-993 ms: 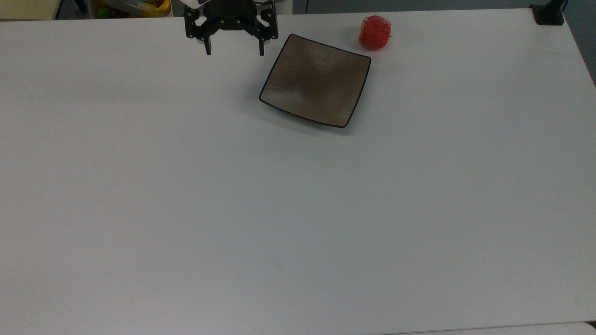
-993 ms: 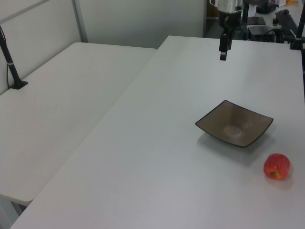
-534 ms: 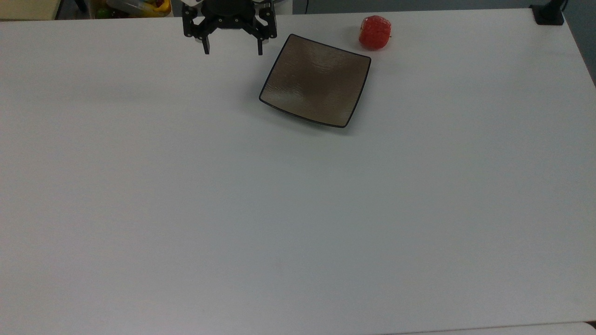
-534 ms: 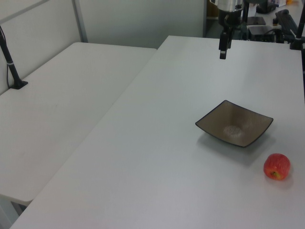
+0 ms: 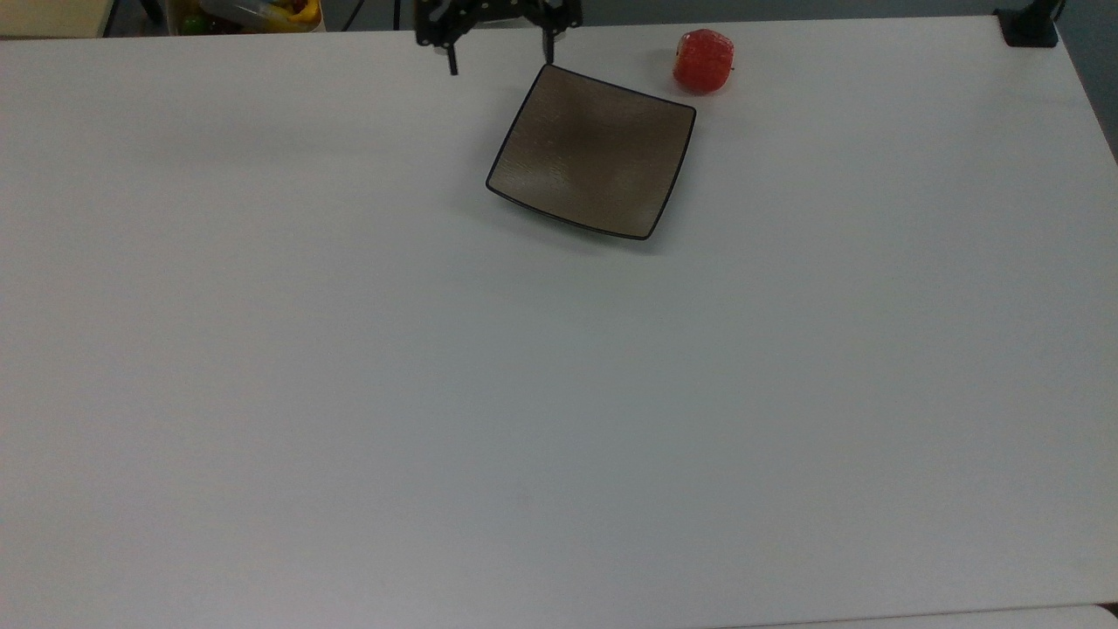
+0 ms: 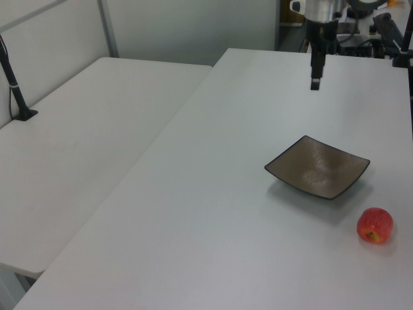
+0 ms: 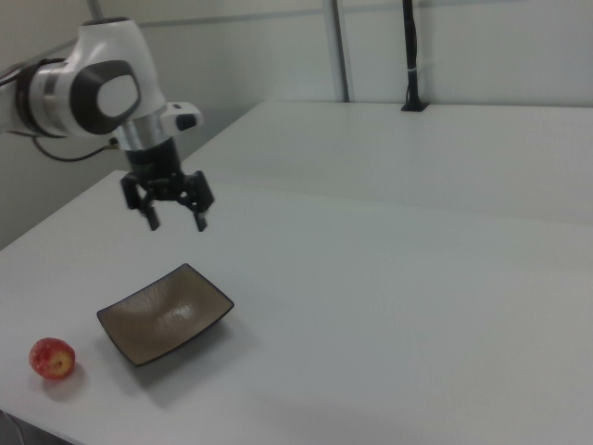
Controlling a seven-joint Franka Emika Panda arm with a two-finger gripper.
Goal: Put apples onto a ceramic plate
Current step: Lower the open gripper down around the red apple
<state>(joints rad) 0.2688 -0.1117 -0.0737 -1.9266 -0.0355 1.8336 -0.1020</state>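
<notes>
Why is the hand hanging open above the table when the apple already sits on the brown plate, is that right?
Not quite. The apple lies on the table beside the brown plate, not on it, as the right view shows. The hand does hang open above the table.

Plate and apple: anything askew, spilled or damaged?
Nothing stands out. The ceramic plate sits flat on the table, turned at an angle to the table's edges and bare. The apple rests whole on the table beside one corner, apart from it. The gripper hangs above, jaws open.
</notes>
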